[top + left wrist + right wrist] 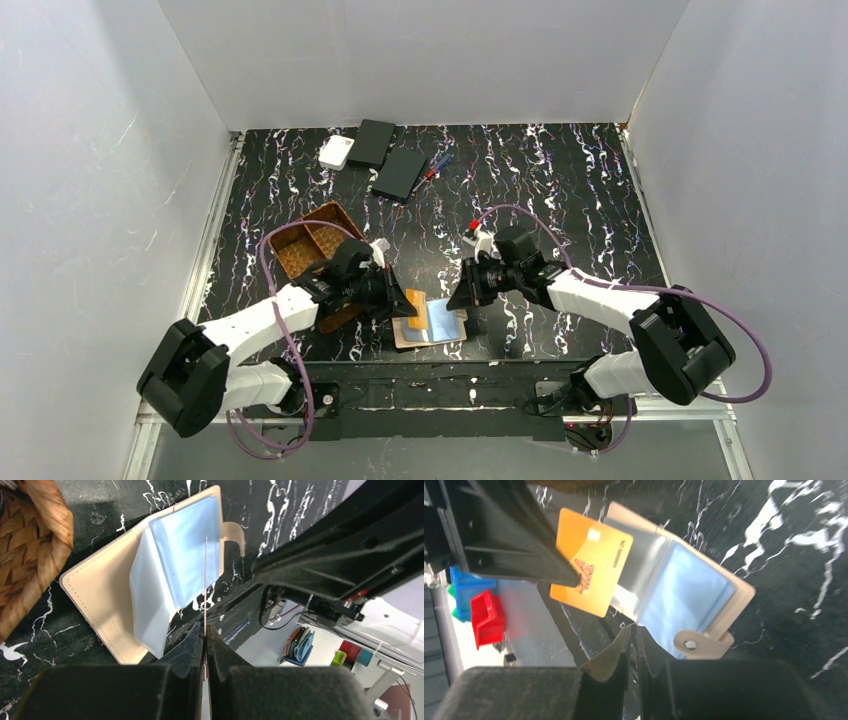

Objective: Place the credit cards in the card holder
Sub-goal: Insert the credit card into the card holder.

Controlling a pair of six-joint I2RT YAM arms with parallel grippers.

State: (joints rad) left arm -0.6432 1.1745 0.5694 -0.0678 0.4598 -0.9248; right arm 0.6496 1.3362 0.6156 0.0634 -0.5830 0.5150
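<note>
Left wrist view: left gripper (205, 632) jaws clamp the orange-gold plastic credit card (591, 565); align its edge with the clear pocket (185, 550) of the tan card holder (100, 595).

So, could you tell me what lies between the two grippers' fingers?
The open card holder, with an orange card pinched by the left fingers above it; the top view shows this.
</note>
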